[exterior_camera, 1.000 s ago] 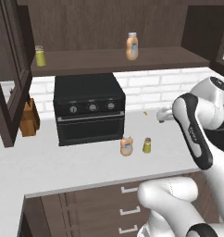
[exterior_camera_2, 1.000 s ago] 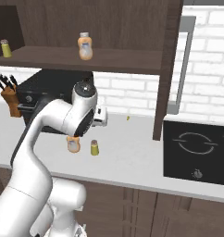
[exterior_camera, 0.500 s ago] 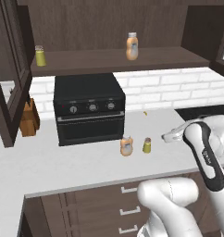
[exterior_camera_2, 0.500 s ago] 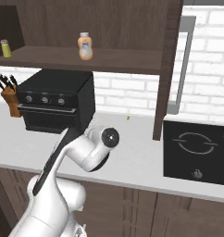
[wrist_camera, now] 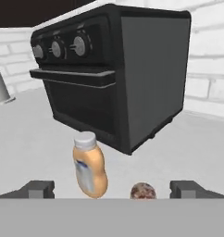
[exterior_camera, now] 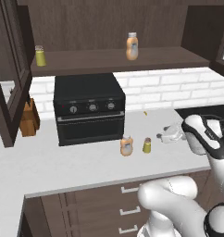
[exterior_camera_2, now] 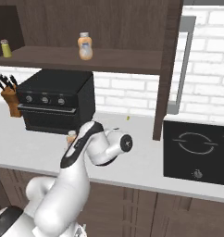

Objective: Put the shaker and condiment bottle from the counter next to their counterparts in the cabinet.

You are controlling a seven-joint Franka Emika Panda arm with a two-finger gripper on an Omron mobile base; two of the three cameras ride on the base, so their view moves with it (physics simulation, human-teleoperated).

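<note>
Fingertips (wrist_camera: pixel 40 189) spread wide, gripper (wrist_camera: pixel 115 190) holding nothing, low over the counter (exterior_camera: pixel 63 166). Just ahead the condiment bottle (wrist_camera: pixel 89 165) stands upright, cap up, shaker (wrist_camera: pixel 143 191) beside it, before the black oven (exterior_camera: pixel 89 107). Up in the cabinet (exterior_camera: pixel 118 28), a second bottle (exterior_camera: pixel 132 46) and shaker (exterior_camera: pixel 40 55) stand upright, well apart on the shelf.

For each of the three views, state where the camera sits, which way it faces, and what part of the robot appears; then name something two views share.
Left base view: behind the arm's left, facing the counter, toaster oven and cabinet; the arm rises at lower right.
Right base view: behind the arm's right, same scene; the arm rises at lower left.
Hand view: low, facing the oven; open gripper.
Shared: the condiment bottle before the oven.
</note>
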